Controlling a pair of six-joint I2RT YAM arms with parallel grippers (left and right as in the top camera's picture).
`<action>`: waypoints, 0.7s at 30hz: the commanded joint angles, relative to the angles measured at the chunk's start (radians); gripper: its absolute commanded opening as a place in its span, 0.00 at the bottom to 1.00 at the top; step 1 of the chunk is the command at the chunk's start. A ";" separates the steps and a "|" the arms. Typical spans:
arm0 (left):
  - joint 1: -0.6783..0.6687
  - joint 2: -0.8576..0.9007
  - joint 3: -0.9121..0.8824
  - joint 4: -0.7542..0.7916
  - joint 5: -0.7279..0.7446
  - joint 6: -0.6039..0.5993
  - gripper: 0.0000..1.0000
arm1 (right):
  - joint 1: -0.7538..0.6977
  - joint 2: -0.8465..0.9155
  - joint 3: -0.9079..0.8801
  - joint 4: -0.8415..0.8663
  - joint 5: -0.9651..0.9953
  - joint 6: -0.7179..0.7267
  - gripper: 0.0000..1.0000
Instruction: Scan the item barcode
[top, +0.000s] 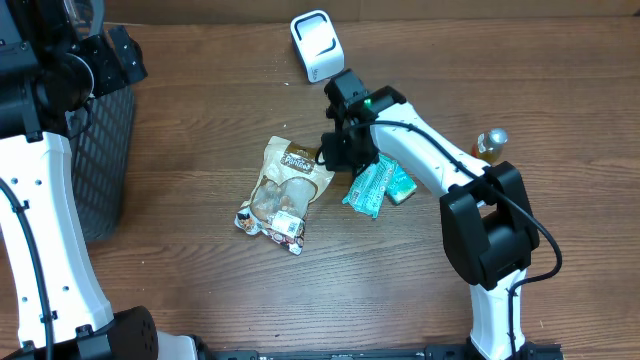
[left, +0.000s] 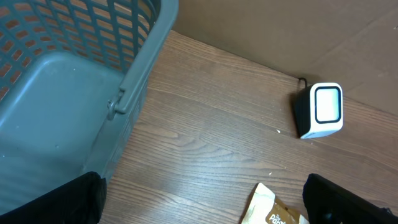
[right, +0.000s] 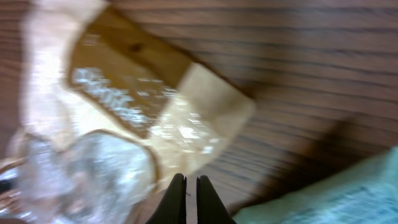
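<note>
A tan and clear snack bag (top: 285, 185) lies flat mid-table, with a barcode label at its near end. The white barcode scanner (top: 317, 45) stands at the back edge. My right gripper (top: 340, 150) is down at the bag's far right corner. In the right wrist view its gripper (right: 191, 180) is shut, tips at the edge of the bag (right: 112, 106); whether film is pinched I cannot tell. My left gripper (left: 202, 199) hangs open and holds nothing, high near the basket. Its view takes in the scanner (left: 320, 110) and a corner of the bag (left: 270, 208).
A grey mesh basket (top: 100, 150) stands at the left, under the left arm; its rim (left: 140, 74) shows in the left wrist view. Teal packets (top: 378, 185) lie right of the bag, beneath the right arm. An amber bottle (top: 490, 143) stands at the far right.
</note>
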 joint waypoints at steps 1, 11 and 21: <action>-0.002 0.003 0.025 0.001 0.006 0.016 1.00 | 0.021 -0.002 0.023 0.010 -0.203 -0.070 0.04; -0.002 0.003 0.025 0.001 0.006 0.016 0.99 | 0.135 0.016 0.014 0.106 -0.196 -0.077 0.04; -0.002 0.003 0.025 0.001 0.006 0.015 1.00 | 0.201 0.119 0.014 0.107 -0.062 -0.072 0.04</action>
